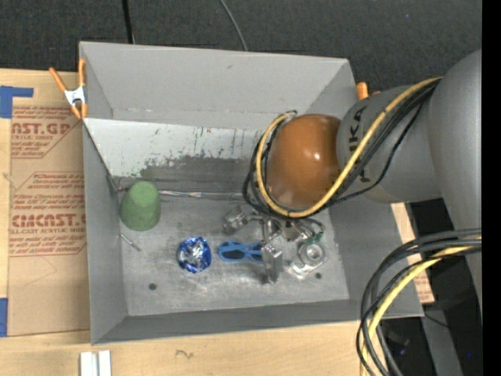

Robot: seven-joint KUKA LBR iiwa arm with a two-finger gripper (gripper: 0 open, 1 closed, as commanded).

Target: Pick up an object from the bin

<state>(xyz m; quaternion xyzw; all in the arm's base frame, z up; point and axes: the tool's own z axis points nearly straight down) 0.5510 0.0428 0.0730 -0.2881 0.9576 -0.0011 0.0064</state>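
Pincer: the pincer (270,263) is seen low in the bin (102,288), under the arm's orange cover (301,163).
Pincer state: how far open it is cannot be told, and nothing is seen held in it.
Nearest thing: a small blue looped thing (239,251) is laid flat just beside the pincer, on the side away from the arm. Its long side is pointed at the pincer.
Arm side of the pincer: a shiny ring-shaped thing (309,258) is found just beside it.
Farther from the pincer: a blue and white crumpled ball (193,254) is seen past the blue thing, and a green cup (141,204) is set well apart.
In the way: nothing is seen, though the shiny thing could be bumped.
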